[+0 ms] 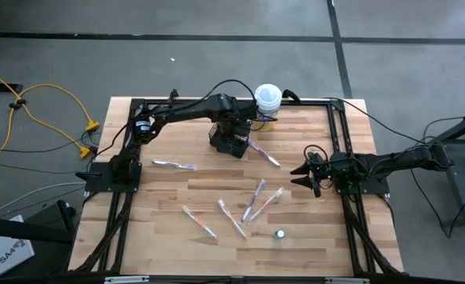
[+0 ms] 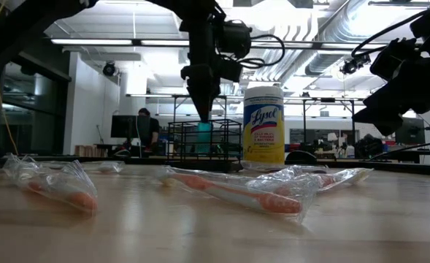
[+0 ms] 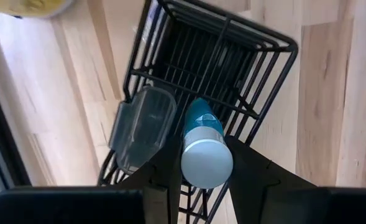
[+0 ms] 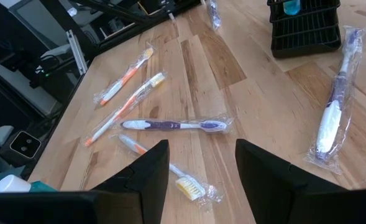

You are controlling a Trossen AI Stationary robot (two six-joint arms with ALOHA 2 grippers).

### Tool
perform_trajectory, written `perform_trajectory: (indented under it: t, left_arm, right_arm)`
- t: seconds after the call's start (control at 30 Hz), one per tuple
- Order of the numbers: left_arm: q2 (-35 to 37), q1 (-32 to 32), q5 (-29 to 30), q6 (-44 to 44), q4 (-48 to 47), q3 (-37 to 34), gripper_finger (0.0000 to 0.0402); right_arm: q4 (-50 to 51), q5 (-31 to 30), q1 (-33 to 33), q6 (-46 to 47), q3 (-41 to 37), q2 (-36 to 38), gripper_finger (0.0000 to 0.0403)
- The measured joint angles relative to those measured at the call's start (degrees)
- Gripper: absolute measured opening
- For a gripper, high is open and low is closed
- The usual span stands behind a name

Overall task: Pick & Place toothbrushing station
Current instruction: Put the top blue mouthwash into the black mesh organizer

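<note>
The basket (image 1: 230,139) sits under the left gripper (image 3: 201,171) clamping a teal tube (image 3: 205,149), canister (image 1: 268,99) just beyond; right gripper (image 1: 305,177) gapes over wrapped toothbrushes (image 4: 173,125) on the wooden table (image 1: 161,205).

"Lysol" on yellow label of canister (image 2: 263,126); smaller print below too small, probably unreadable.

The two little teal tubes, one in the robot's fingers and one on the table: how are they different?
The held tube is gripped by the left gripper over the black basket, while the loose tube lies alone on the wooden table, near its front edge. The held tube is off the table; the loose tube rests on it, with wrapped toothbrushes nearby. Both look small, with teal colouring.
</note>
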State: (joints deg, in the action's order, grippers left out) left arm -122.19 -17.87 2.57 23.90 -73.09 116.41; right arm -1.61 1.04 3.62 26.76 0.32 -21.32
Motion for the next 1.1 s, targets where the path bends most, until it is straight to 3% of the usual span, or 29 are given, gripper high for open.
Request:
perform_trajectory:
  t: [0.43,0.7,1.1]
  left_arm:
    - [-0.6,0.0,-1.5,-0.3,0.7,-0.1,0.0088]
    - [-0.6,0.0,-1.7,1.3,1.7,-0.1,0.0145]
    - [-0.6,0.0,-2.3,1.8,1.6,0.0,0.0152]
  right_arm:
    - [0.0,0.0,0.0,0.0,0.0,0.0,0.0176]
    - [0.0,0.0,0.0,0.0,0.0,0.0,0.0176]
    - [0.0,0.0,0.0,0.0,0.0,0.0,0.0176]
